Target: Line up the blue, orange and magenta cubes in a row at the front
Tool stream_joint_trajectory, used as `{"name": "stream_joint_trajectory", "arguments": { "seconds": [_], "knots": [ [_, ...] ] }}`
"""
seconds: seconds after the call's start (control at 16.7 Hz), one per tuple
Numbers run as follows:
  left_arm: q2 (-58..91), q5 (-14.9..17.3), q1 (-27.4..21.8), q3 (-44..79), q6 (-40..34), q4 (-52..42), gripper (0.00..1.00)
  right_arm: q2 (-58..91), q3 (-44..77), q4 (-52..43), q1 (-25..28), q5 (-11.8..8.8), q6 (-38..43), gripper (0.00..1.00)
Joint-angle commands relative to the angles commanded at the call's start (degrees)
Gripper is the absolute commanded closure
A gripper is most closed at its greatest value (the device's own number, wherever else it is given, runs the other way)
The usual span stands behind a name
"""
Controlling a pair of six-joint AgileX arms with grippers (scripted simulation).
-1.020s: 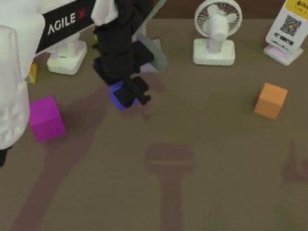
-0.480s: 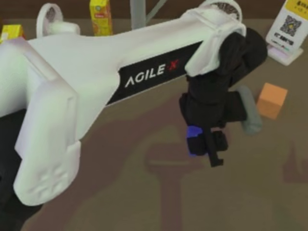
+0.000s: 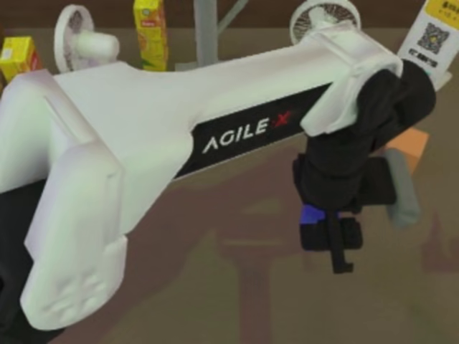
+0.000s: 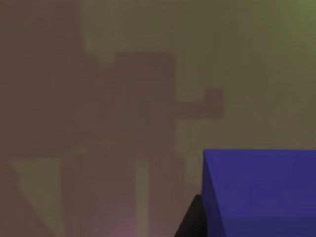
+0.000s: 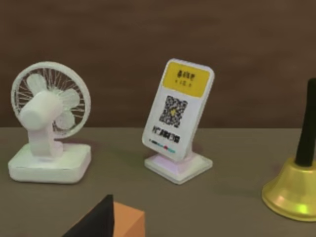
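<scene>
Left AgileX arm stretched over the table, carrying the blue cube.

The left arm crosses the top view from the left, and the left gripper (image 3: 331,240) has its fingers clamped on the blue cube (image 3: 311,214), held above the table (image 3: 215,301) and not touching it. The left wrist view shows the same cube (image 4: 259,192) close up with the gripper's shadow on the table below. The orange cube (image 3: 414,140) sits just to the right of and behind the blue cube, mostly hidden by the arm. The magenta cube cannot be seen; the arm covers the area left of the blue cube. Well behind the blue cube stand a white fan (image 3: 319,21), a QR code sign (image 3: 434,36), two yellow juice cartons (image 3: 150,32) and a second fan (image 3: 82,44). The right wrist view shows a brass bell (image 5: 294,192). The right gripper's state cannot be told.
</scene>
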Motion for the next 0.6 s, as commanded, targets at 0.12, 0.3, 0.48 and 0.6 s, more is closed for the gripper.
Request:
{"name": "stream_joint_trajectory", "arguments": {
  "seconds": [0.12, 0.3, 0.48, 0.6],
  "knots": [
    [0.34, -0.07, 0.07, -1.97, -0.07, 2.16, 1.00, 0.00, 0.00, 0.00, 0.00, 0.00, 0.00, 0.00],
    [1.62, -0.11, 0.07, -6.85, -0.15, 9.16, 1.00, 0.00, 0.00, 0.00, 0.00, 0.00, 0.00, 0.00],
    [2.68, 0.02, -0.14, -10.41, -0.02, 13.38, 1.00, 0.00, 0.00, 0.00, 0.00, 0.00, 0.00, 0.00],
    [2.77, 0.03, -0.17, -10.57, 0.00, 13.57, 1.00, 0.00, 0.00, 0.00, 0.00, 0.00, 0.00, 0.00]
  ]
}}
